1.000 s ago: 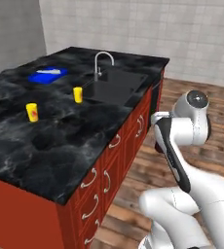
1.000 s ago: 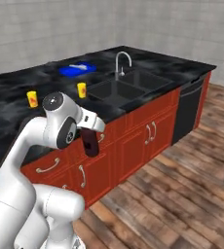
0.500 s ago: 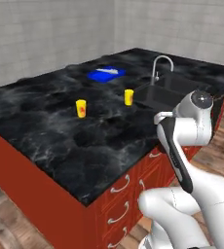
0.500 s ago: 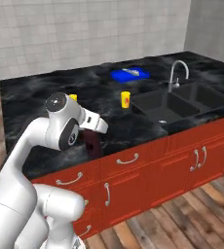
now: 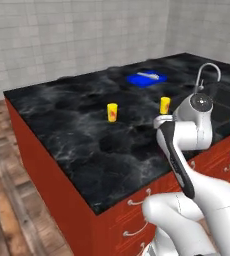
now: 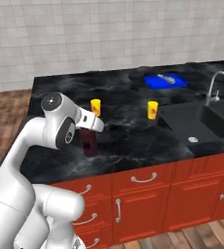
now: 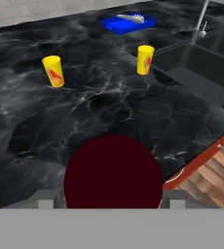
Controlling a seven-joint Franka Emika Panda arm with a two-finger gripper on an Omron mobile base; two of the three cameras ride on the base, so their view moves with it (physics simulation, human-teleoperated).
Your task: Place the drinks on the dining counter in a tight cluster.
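My gripper [image 6: 88,137] is shut on a dark maroon bottle [image 6: 89,144], held upright over the near edge of the dining counter [image 6: 126,95]. In the hand view the bottle's round top [image 7: 113,171] sits between the two fingertips [image 7: 46,199], and the gripper [image 7: 111,198] looks across the black marbled slab [image 7: 99,114]. Two short yellow cans with red marks stand apart on the slab: one to the left [image 7: 53,71] [image 6: 95,107] [image 5: 112,112], one nearer the sink [image 7: 145,59] [image 6: 153,110] [image 5: 165,105].
A flat blue tray [image 6: 165,80] [image 5: 146,78] [image 7: 128,22] lies at the far side of the counter. A sink basin [image 6: 201,121] with a curved faucet [image 6: 216,85] is sunk into the slab on the right. Red drawer fronts [image 6: 143,189] run below.
Both base views have swung as the base drove, so the counter's left end now shows. The bottle stays in my gripper, and the cans have kept their places on the slab.
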